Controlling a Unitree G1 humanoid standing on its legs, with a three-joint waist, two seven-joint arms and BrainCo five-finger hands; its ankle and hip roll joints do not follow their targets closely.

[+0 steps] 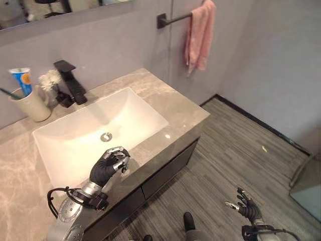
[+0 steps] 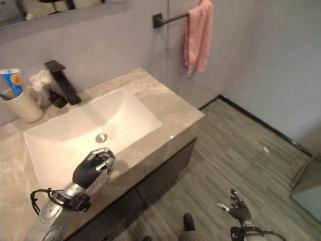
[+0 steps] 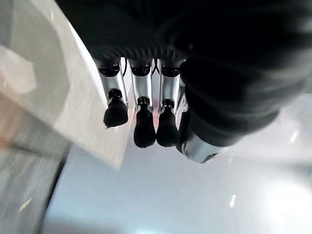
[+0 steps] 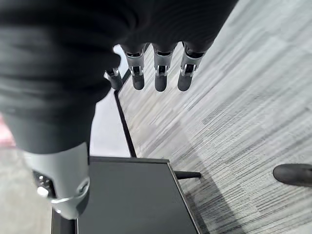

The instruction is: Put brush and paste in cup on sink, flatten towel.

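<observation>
**Robot hands idle; brush and paste standing in cup**

The right robot hand is hanging at lower right, fingers relaxed and empty. The left robot hand is hovering curled, holding nothing, over the counter front edge. The cup, upper left, is holding brush and paste. The towel is hanging bunched at top.

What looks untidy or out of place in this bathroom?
The pink towel hangs bunched in a narrow clump at the end of its bar, not spread flat. The toothpaste stands in the cup.
</observation>
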